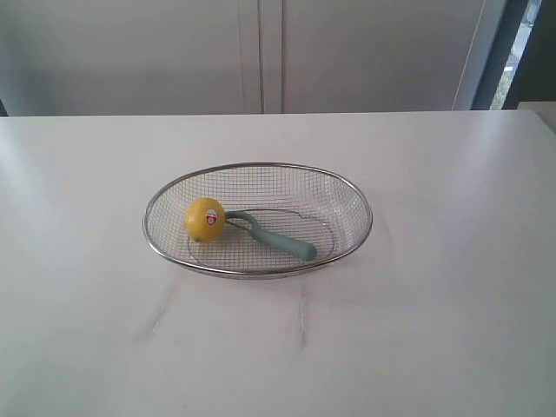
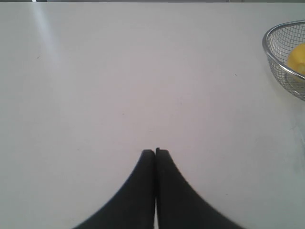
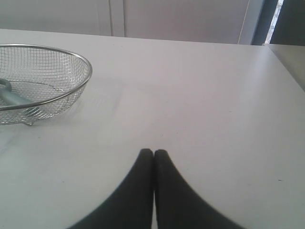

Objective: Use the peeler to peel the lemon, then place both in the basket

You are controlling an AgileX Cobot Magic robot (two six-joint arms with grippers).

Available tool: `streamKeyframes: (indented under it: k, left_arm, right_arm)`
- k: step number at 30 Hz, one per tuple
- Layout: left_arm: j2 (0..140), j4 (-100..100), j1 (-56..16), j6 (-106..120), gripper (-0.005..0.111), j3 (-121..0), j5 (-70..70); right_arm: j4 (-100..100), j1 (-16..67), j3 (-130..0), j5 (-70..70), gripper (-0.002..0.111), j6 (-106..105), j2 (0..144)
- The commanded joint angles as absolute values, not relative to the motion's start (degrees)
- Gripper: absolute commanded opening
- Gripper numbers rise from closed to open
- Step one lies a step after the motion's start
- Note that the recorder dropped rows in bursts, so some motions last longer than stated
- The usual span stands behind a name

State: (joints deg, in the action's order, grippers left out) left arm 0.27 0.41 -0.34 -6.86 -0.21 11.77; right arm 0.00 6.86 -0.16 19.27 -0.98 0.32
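Observation:
The silver wire-mesh basket [image 1: 347, 195] sits mid-table. Inside it, at its left, lies the yellow lemon [image 1: 204, 219] with its red-and-white sticker facing out. The peeler [image 1: 282, 242] lies beside it, blade head against the lemon, teal-grey handle pointing right. Neither arm shows in the exterior view. My left gripper [image 2: 155, 151] is shut and empty over bare table, with the basket rim [image 2: 271, 59] and a slice of lemon [image 2: 298, 58] at the frame's edge. My right gripper [image 3: 153, 152] is shut and empty too, apart from the basket [image 3: 71, 88], where the peeler handle [image 3: 10, 97] shows.
The white table [image 1: 434, 330] stretches wide around the basket. Pale cabinet doors [image 1: 261, 52] stand behind its far edge, and a dark frame [image 1: 504, 52] rises at the back right. The table's right edge [image 3: 286, 64] shows in the right wrist view.

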Motion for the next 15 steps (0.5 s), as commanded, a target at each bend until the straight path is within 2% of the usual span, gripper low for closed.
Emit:
streamKeyframes:
  k: [1,15]
  left_arm:
    - [0.0,0.5,-0.7,-7.3,0.000,0.0,11.7]
    - [0.0,0.5,-0.7,-7.3,0.000,0.0,11.7]
  right_arm:
    - [0.0,6.8,0.0,18.4,0.000,-0.7,0.0]
    - [0.0,6.3,0.0,18.4,0.000,-0.7,0.0]
